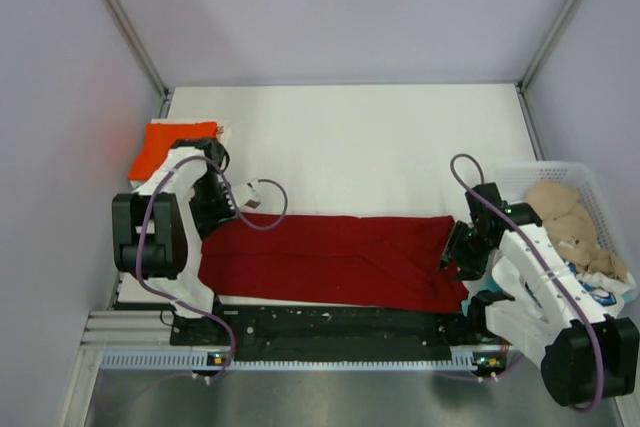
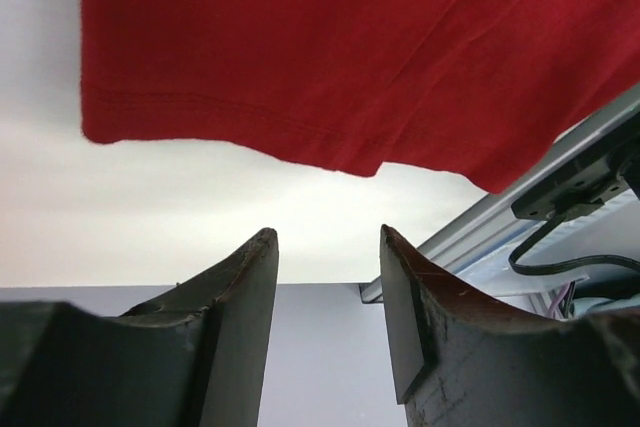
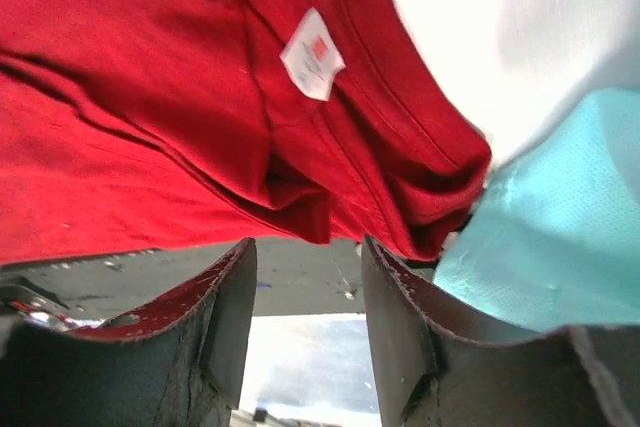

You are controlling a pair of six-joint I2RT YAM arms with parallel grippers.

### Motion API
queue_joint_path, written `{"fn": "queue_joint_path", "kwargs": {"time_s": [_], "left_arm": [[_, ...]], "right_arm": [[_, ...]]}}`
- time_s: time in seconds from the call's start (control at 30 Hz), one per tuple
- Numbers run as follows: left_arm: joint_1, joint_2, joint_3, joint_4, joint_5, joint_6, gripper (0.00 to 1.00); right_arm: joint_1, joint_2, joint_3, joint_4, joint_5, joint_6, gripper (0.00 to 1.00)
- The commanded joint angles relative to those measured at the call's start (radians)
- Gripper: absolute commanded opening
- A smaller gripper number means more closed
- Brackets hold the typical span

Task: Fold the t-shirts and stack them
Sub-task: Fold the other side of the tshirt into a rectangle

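1. Top external view: the dark red shirt (image 1: 330, 259) lies spread along the near edge of the table (image 1: 380, 147), long axis left to right, between both arms.
2. Its collar (image 3: 400, 137), label showing, faces the right arm; the hem faces the left.
3. Left gripper (image 2: 328, 247) and right gripper (image 3: 305, 252) hang just off those ends, jaws parted, empty.
4. Risk: the bunched collar may yield only one layer, skewing the fold; the near edge could snag on the black rail (image 1: 330, 322).
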Motion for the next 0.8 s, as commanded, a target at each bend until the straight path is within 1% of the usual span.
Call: {"fn": "queue_joint_path", "kwargs": {"time_s": [0.0, 0.07, 0.13, 0.23, 0.3, 0.4, 0.5, 0.63, 0.77], "left_arm": [[-0.018, 0.0, 0.119, -0.076, 0.094, -0.033, 0.5], [-0.059, 0.017, 0.172, -0.07, 0.143, -0.099, 0.48], [-0.119, 0.019, 0.207, -0.049, 0.226, -0.144, 0.46], [-0.159, 0.011, 0.226, -0.003, 0.337, -0.194, 0.45], [-0.161, 0.017, 0.217, 0.025, 0.38, -0.23, 0.45], [-0.161, 0.025, 0.161, 0.083, 0.371, -0.282, 0.45], [-0.161, 0.025, 0.082, 0.149, 0.339, -0.311, 0.46], [-0.156, 0.028, 0.006, 0.204, 0.291, -0.329, 0.46], [-0.138, 0.037, -0.021, 0.22, 0.282, -0.328, 0.46]], "right_arm": [[0.022, -0.046, 0.122, 0.101, 0.039, 0.022, 0.37], [0.078, -0.037, 0.139, 0.222, 0.035, 0.026, 0.17], [0.147, 0.029, 0.158, 0.349, 0.074, 0.027, 0.01], [0.218, 0.196, 0.188, 0.472, 0.046, -0.005, 0.0], [0.267, 0.311, 0.214, 0.505, 0.043, -0.036, 0.0], [0.333, 0.443, 0.237, 0.532, 0.103, -0.08, 0.0], [0.353, 0.541, 0.255, 0.586, 0.085, -0.102, 0.0], [0.381, 0.606, 0.261, 0.615, 0.042, -0.117, 0.0], [0.422, 0.578, 0.222, 0.617, 0.025, -0.136, 0.0]]}}
